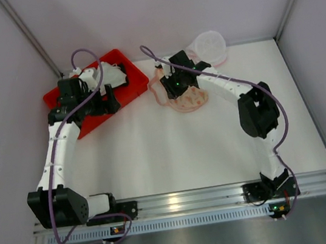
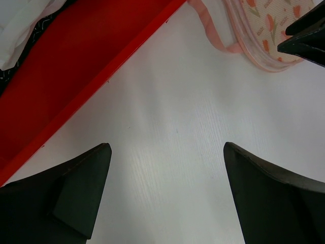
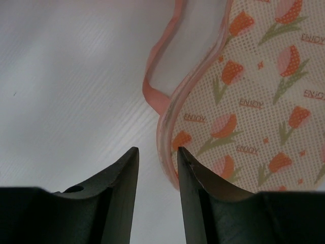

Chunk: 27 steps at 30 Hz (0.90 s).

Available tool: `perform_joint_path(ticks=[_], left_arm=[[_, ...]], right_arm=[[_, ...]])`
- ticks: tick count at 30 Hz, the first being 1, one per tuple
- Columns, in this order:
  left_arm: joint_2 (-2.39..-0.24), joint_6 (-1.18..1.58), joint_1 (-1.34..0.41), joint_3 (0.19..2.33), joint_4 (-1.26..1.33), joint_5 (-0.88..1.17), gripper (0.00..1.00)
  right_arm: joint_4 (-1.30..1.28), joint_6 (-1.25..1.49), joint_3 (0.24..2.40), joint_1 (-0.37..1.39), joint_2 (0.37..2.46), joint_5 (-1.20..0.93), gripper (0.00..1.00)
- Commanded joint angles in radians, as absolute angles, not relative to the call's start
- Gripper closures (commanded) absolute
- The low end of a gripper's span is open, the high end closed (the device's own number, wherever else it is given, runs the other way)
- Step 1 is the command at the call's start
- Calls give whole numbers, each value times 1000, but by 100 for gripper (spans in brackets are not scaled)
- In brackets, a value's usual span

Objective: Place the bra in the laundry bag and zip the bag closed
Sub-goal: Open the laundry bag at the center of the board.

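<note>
Left to right. A red rectangular plastic tray [image 1: 135, 80] lies at an angle on the white tabletop [image 1: 173, 151] and holds a crumpled white cloth [image 1: 110, 74]. A dark strip [image 2: 25, 43] beneath that cloth may be the black fabric bra, though this is not certain.

The left claw [image 2: 167, 150] hangs fully spread over bare tabletop beside the tray, seemingly waiting.

The right claw [image 3: 157, 152] has its jaws drawn near together at the pink trim of the peach oval tulip-patterned mesh piece [image 3: 254, 101], probably to lift it aside. It does not pinch it yet.

The round, see-through white mesh laundry bag [image 1: 210, 46] sits just behind, at the tabletop's far edge. It is domed and pale, and neither claw holds it.
</note>
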<state>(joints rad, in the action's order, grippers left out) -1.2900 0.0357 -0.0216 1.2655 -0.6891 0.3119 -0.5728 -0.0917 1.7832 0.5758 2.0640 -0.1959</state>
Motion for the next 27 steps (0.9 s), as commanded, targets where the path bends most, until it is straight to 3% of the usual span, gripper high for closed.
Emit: perform_joint_path(ticks=[1, 18, 20, 22, 27], left_arm=[[-1301, 37, -21, 1281, -684, 293, 2], [-1308, 29, -20, 1252, -684, 264, 2], [-1310, 31, -20, 1255, -683, 261, 2], [-1310, 31, -20, 1256, -684, 256, 2], [-1310, 34, -20, 1261, -684, 261, 2]], right_arm=[[-538, -74, 1871, 595, 2095, -144, 63], [-532, -94, 1928, 604, 2247, -61, 65], [-534, -69, 1896, 603, 2252, -61, 72], [-537, -31, 1862, 603, 2244, -99, 72], [-459, 132, 1642, 591, 2165, -225, 93]])
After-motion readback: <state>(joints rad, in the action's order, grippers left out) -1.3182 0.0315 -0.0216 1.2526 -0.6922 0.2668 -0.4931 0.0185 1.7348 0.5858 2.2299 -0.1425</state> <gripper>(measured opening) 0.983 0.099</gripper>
